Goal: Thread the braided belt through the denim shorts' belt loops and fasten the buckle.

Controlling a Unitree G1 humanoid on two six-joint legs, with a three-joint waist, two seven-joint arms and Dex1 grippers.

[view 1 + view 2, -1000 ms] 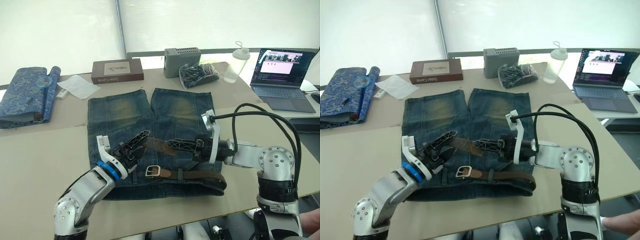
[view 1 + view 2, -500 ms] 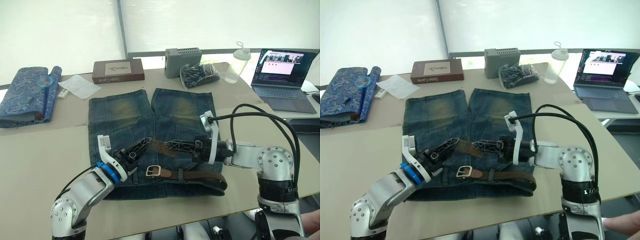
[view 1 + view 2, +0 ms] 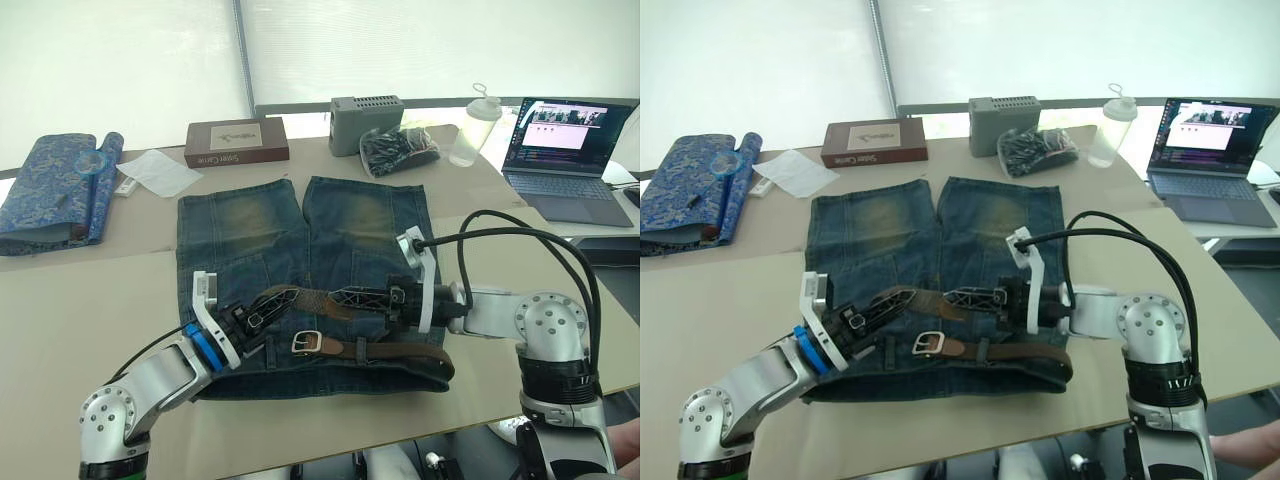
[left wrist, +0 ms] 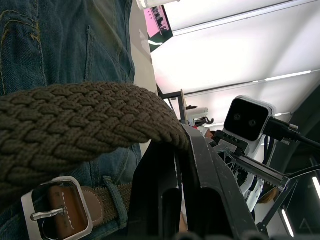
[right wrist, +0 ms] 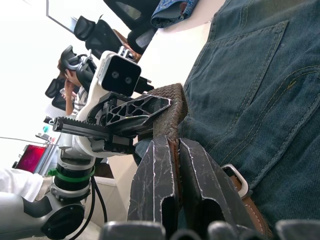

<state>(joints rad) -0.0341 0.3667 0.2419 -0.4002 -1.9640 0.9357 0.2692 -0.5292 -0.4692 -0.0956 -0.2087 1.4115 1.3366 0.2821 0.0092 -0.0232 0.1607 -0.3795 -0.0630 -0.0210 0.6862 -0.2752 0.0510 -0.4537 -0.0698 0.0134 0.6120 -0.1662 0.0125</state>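
Hiding beneath jaws: braided belt [image 3: 305, 297]

Where the braided belt [image 3: 400, 351] runs along the waistband of the denim shorts [image 3: 250, 225], the belt loops [image 3: 361, 351] cover short stretches of it. The belt's free end is hidden between the fingers of the left gripper [image 3: 262, 309] and the right gripper [image 3: 345, 297]. In the left wrist view the buckle [image 4: 55, 210] is cut off by the picture's edge. The laptop [image 3: 562, 150] screen is too small to read.
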